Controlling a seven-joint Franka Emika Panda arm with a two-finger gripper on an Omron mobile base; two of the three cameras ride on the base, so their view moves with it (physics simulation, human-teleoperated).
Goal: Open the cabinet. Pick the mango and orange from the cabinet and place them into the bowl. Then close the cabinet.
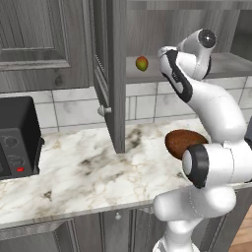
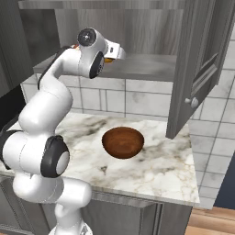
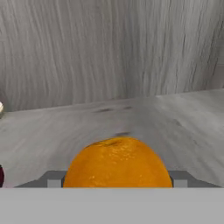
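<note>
My jaws sit one on each side of the orange [image 3: 117,162] on the cabinet [image 1: 115,74] shelf; whether they pinch it I cannot tell. The mango [image 1: 141,63] lies on the same shelf. The bowl [image 2: 122,142] rests on the table [image 2: 156,172].

Glossy white arm [image 1: 216,113] of rounded, bulging segments, smooth and plain. Dark, near-black rings at each joint [image 1: 196,165], with grey round end caps. Black band along the upper link [image 1: 178,76]. No cables or screws to be seen.
</note>
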